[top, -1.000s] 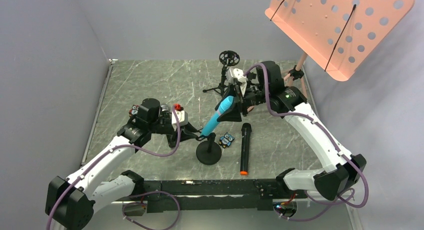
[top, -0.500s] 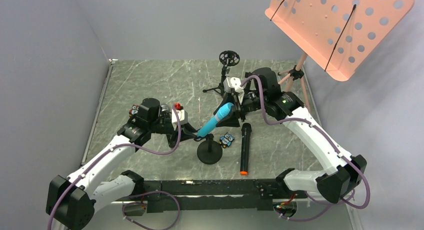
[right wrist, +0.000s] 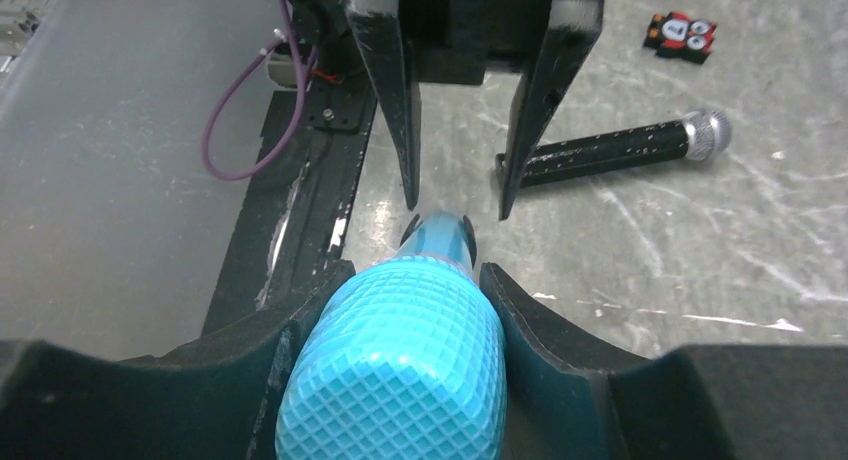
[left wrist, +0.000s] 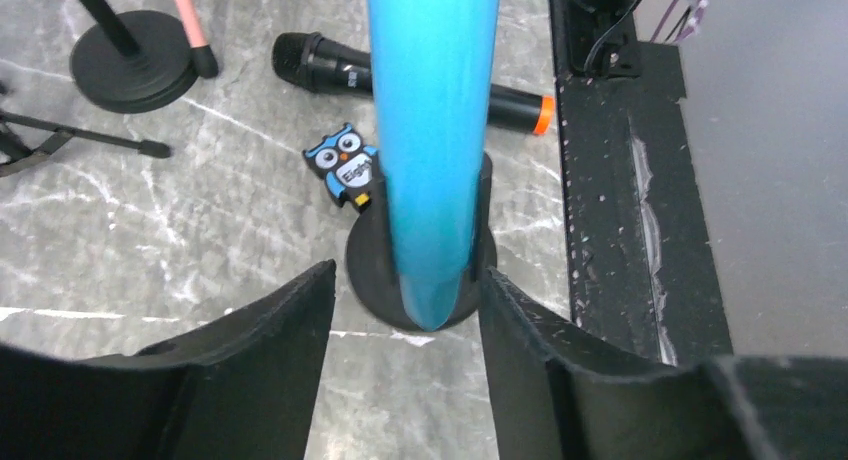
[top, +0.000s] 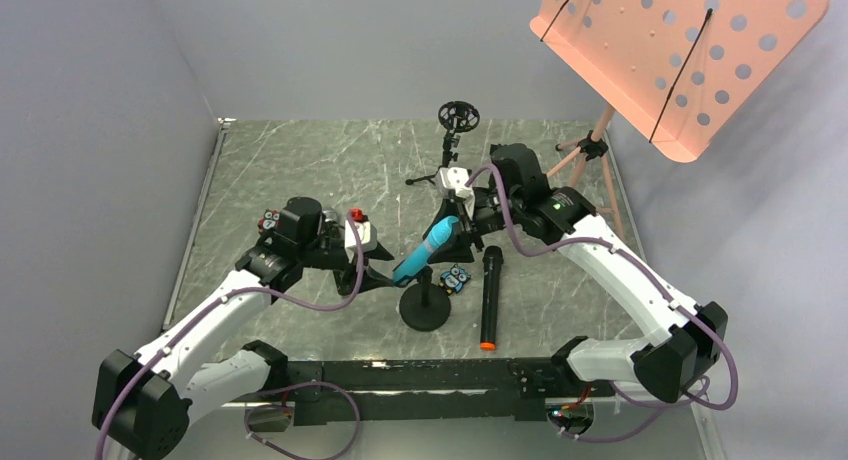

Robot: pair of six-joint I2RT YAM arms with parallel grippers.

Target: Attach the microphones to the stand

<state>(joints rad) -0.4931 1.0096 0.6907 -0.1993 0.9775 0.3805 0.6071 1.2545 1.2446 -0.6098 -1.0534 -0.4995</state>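
Misalignment threatens: right pincer [right wrist: 400,302] grips the light blue microphone [top: 425,252] by its head, left pincer [left wrist: 405,282] spread wide about its tail at frame centre. A skewed push could topple the stand [top: 424,312].

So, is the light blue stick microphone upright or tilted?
Tilted: the light blue stick microphone slants from the right tool, at its head, toward the left tool.

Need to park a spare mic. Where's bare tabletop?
Bare: the far-left tabletop, between the left edge and the small tripod stand; also the strip between the orange-ringed microphone and the right arm. Crowded: centre, around the round-base stand, owl figure and blue microphone.
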